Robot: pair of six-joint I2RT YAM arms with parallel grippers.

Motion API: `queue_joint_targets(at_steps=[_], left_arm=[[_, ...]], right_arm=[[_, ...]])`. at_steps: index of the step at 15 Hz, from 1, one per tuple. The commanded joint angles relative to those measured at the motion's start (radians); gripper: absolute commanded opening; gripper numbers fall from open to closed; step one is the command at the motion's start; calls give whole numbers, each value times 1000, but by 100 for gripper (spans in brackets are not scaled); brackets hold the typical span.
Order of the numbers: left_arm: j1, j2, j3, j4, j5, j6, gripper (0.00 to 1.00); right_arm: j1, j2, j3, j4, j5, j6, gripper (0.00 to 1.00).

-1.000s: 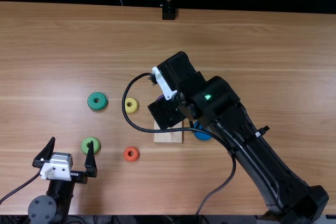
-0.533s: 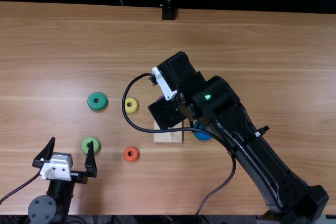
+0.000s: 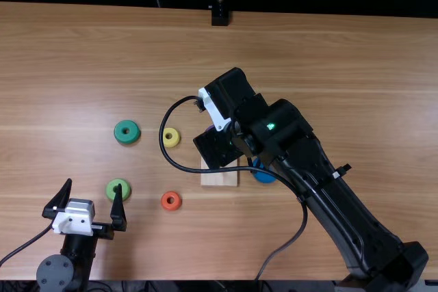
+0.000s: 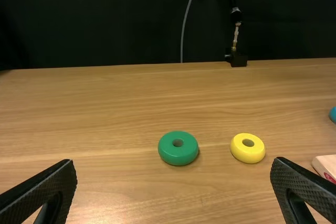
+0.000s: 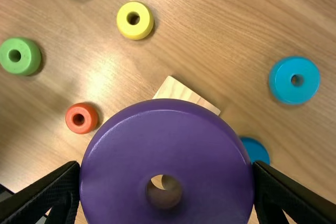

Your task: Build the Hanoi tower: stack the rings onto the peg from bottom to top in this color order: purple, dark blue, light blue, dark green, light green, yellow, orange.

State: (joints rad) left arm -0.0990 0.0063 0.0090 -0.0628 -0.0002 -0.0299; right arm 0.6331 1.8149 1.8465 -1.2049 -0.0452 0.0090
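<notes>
Practically nothing shifts across the top views: the right arm (image 3: pixel 301 148) keeps its pose over the wooden base (image 3: pixel 219 179), and the loose rings keep their spots. That pause suggests a drop being lined up, so the tower's first step looks under way but not finished. The right gripper (image 5: pixel 166 165) holds the purple ring (image 5: pixel 118 145) pinched by its rim, broad face towards the wrist camera, above the base. Whether the hole already sits over the peg cannot be told (the ring and the arm hide too much).

As for the base, the part that shows bears no ring, which suits purple going first. Just beside it lies the dark blue ring (image 5: pixel 255 150), likely next; the light blue ring (image 5: pixel 295 80) rests farther from it. On the base's left in the top view are the yellow ring (image 3: pixel 171 137), the orange ring (image 3: pixel 171 200), the dark green ring (image 3: pixel 126 132) and the light green ring (image 3: pixel 118 190). Well apart from the base, the left gripper (image 3: pixel 93 185) stands wide with nothing between its fingers.
</notes>
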Motion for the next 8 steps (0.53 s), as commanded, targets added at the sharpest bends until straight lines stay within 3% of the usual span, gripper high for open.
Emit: queue_joint_targets(at_steps=[1, 8], left_arm=[[-8, -6, -9, -46, -7, 6, 100], [-8, -6, -9, -46, -7, 6, 100]], right_arm=[[0, 4, 33, -4, -6, 6, 0], [-3, -20, 34, -18, -6, 4, 0]])
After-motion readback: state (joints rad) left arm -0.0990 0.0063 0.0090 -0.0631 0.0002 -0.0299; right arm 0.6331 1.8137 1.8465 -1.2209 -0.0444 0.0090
